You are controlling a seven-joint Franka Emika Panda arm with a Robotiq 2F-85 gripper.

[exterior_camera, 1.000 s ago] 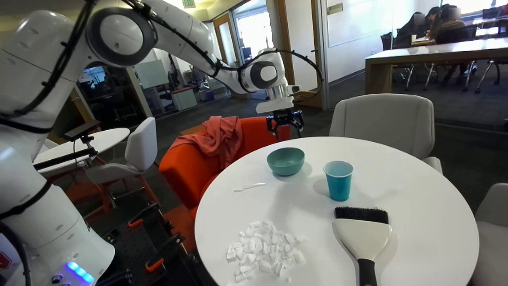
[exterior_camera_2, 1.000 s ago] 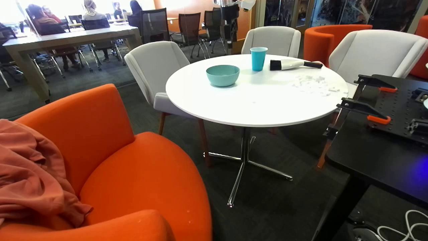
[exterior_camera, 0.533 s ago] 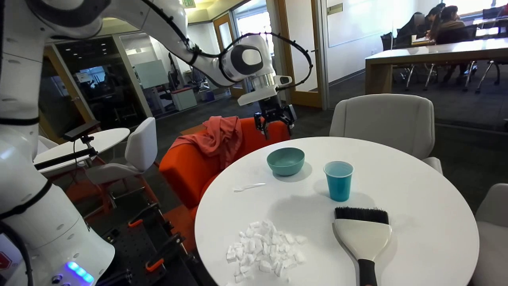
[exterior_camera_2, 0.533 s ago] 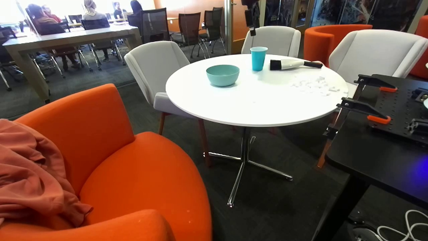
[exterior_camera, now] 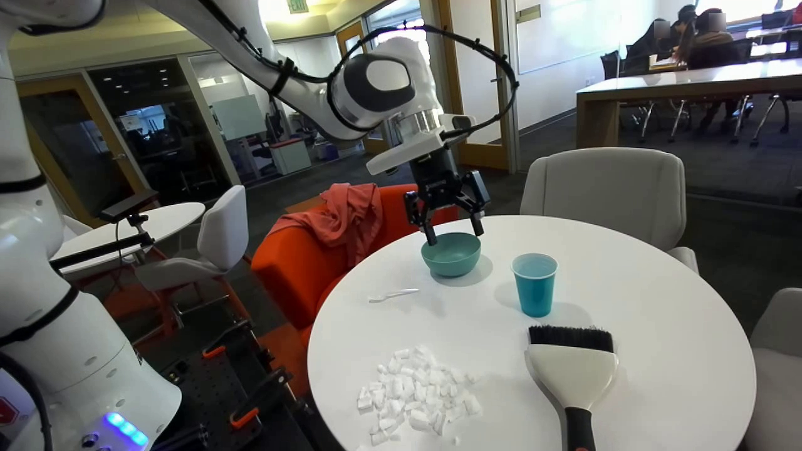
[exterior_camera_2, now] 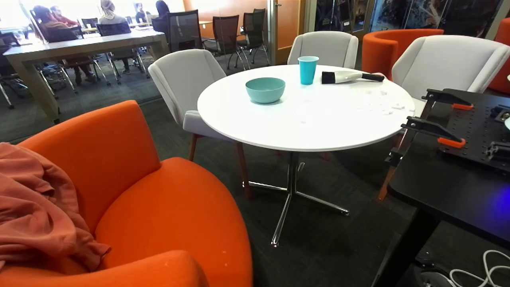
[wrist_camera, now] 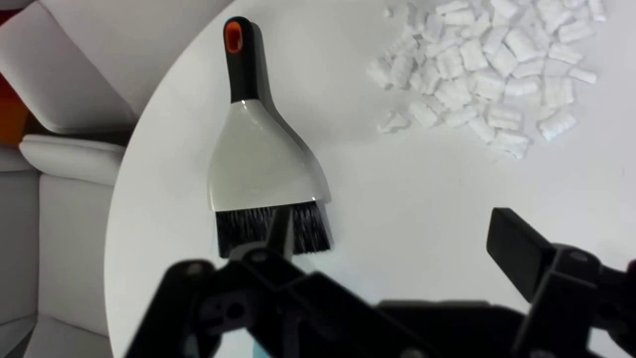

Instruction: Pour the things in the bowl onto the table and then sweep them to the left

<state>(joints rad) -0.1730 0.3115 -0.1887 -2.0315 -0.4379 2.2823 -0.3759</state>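
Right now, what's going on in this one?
The robot's gripper hangs open over the round white table, holding nothing. The white bits lie in a loose heap on it, and the teal bowl stands upright, apart from them. The brush lies flat nearby, ungripped. So the pouring looks done, and the sweep to the left appears to remain.

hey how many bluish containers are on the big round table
2: the teal bowl, across from the white bits, and the taller blue cup, between bowl and brush. No others show.
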